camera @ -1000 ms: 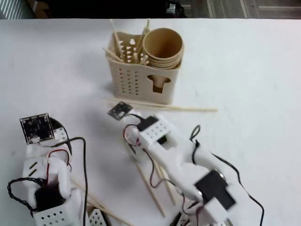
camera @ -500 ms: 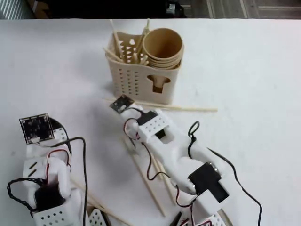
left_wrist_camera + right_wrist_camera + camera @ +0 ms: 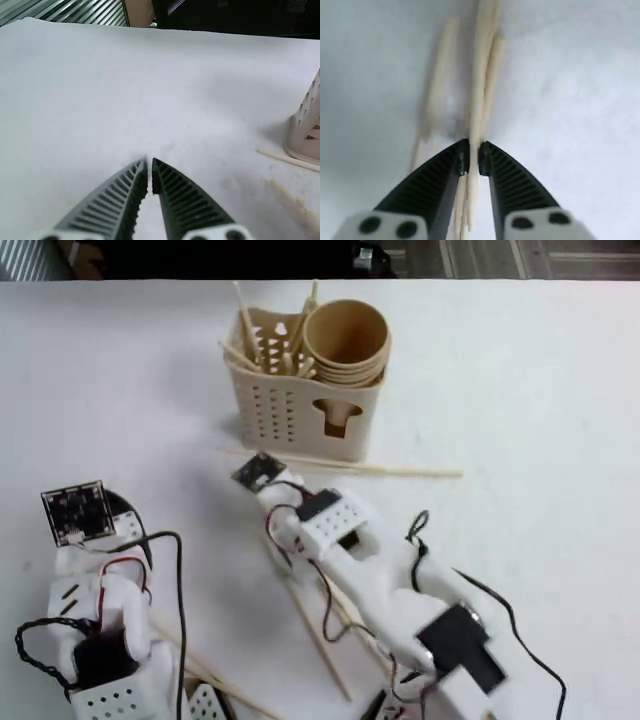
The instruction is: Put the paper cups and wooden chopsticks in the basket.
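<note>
Between the right gripper's point(image 3: 473, 160) ribbed black fingertips — one thin, pale wooden chopstick point(image 3: 479, 95), clamped. More sticks point(image 3: 439, 80) lie flat just beside it on the matte white table point(image 3: 580, 100). Left gripper point(image 3: 149, 167) is pinched closed on nothing, over bare table. Beyond the right gripper, one long stick point(image 3: 400, 471) lies just in front of the perforated plastic basket point(image 3: 290, 420) — stacked paper cups point(image 3: 345, 335) and upright sticks point(image 3: 243, 315) inside.

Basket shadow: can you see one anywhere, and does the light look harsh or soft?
Left wrist view: the basket casts a soft-edged grey shadow on the table beside it, suggesting diffuse light. High view: no glare on the table. Right wrist view: dim shade between the chopsticks at the right gripper.
</note>
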Tool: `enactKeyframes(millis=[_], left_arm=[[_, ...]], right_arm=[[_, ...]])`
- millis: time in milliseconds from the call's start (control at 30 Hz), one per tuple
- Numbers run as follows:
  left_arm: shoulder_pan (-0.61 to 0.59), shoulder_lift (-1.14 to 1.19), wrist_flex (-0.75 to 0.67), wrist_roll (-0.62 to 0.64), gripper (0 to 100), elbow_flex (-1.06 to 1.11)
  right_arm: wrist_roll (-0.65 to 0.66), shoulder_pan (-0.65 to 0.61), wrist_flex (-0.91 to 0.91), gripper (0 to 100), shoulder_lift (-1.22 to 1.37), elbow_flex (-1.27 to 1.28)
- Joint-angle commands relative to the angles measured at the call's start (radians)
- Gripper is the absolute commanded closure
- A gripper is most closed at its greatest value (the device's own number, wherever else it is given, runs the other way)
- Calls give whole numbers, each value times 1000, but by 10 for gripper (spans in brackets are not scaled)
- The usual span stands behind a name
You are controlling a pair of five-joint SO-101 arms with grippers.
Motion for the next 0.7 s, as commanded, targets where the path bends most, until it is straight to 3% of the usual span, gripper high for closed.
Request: enactKeyframes(millis=[0,433,667], left_arm=[[-1,-15,5,-9,961,-5],[-1,-15,5,-9,961,-5],[-1,-15,5,-9,961,-5]], right_arm=[[14,-21,2,981,-199,55],[48,-16,108,981,-696,167],[55,18,150,981,-753,235]])
